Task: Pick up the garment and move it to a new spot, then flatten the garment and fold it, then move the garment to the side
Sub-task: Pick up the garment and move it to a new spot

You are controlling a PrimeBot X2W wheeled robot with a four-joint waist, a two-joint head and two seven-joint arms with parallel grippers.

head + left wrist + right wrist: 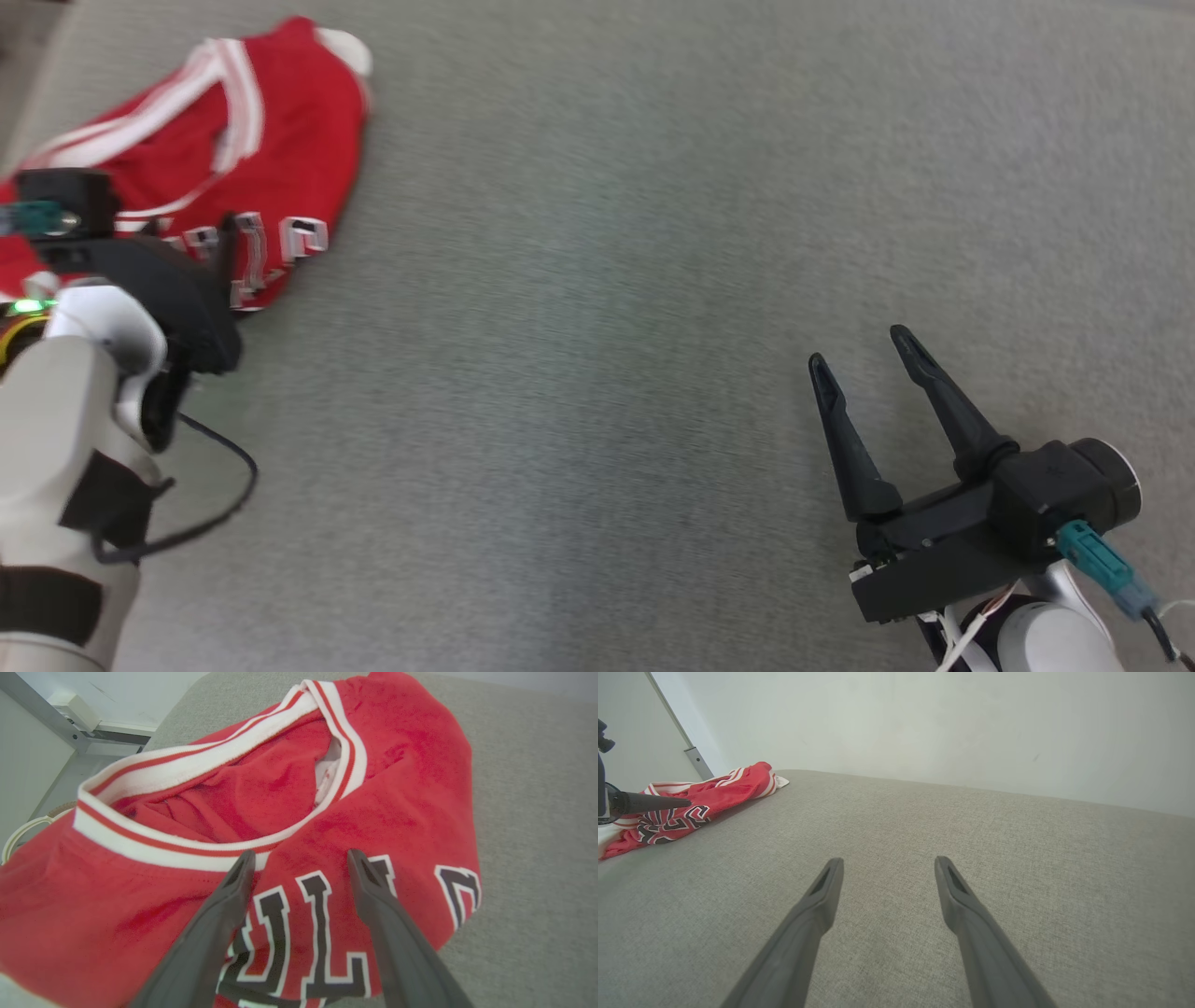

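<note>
Grey woven surface point(924, 826), pale wall point(924, 723) behind; left pincer point(301, 854) over red garment point(397, 765), right pincer point(859, 345) apart, both wide open, empty.

Only readable thing in here is the lettering across the chest of the red jersey point(411, 779). It's big black block capitals with a white outline. From the left wrist view I can make out a "U" point(278, 924) and an "L" point(321, 924) side by side. The letter after that is mostly behind one of the dark fingers point(387, 933), so I can't call it. The last one point(455, 886) sits right at the edge of the cloth and curls over, maybe an "S" or a "C", can't tell. In the head view the same lettering point(280, 245) is just a blur, and in the right wrist view point(672, 821) it's too small and rumpled to read.
</note>
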